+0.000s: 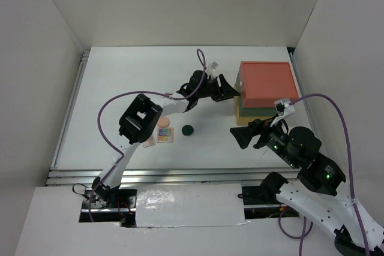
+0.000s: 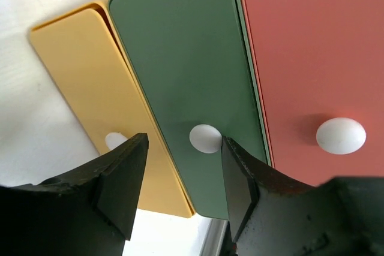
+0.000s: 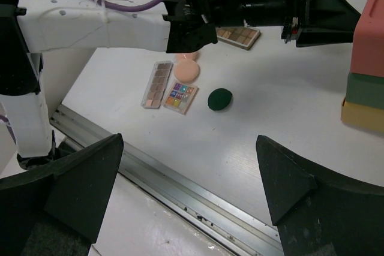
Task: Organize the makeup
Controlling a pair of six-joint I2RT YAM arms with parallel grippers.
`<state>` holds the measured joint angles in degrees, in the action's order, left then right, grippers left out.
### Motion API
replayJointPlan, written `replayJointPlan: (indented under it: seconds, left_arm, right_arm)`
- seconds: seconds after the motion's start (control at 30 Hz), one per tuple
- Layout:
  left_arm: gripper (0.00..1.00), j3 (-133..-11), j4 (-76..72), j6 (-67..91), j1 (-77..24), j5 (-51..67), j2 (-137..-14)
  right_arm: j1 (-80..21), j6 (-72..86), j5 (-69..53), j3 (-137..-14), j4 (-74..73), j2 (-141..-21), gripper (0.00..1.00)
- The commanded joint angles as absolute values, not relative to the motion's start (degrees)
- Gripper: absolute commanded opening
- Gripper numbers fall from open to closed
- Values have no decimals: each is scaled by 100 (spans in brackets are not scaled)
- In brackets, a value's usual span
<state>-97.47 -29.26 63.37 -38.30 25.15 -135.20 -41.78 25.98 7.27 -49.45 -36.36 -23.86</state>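
**Left claw brackets the green drawer's knob**

The left claw (image 2: pixel 183 148) stands parted, gripping nothing, with the white knob (image 2: pixel 205 138) of the green drawer (image 2: pixel 180 70) between its fingers. The drawer box (image 1: pixel 264 88) sits by the desk's (image 1: pixel 120 76) right edge. The right claw (image 3: pixel 189 148) gapes wide and empty. A long palette (image 3: pixel 156 84), square palette (image 3: pixel 181 97), peach compact (image 3: pixel 186 74) and dark green disc (image 3: pixel 219 99) cluster toward the near edge, left of centre.

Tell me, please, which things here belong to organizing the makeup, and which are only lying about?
Belongs to the job: long eyeshadow palette, second long palette, small multicoloured palette, peach compact, dark green disc, drawer box.
Only there: table.
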Motion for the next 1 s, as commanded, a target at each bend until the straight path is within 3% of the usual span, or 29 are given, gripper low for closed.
replayJointPlan:
  seconds: [0.0,0.7,0.97]
  left_arm:
    - [63,-10002,-3805,6741,-3771,2970,-13710]
    - [55,-10046,-4350,7198,-3744,3120,-14054]
    - [43,-10090,-4614,7409,-3744,3190,-14150]
  right_arm:
    - [-4219,2496,685,-4948,-3340,-2355,100]
    - [-4219,2417,615,-4983,-3322,-2452,100]
    - [-4219,2426,624,-4948,-3305,-2443,100]
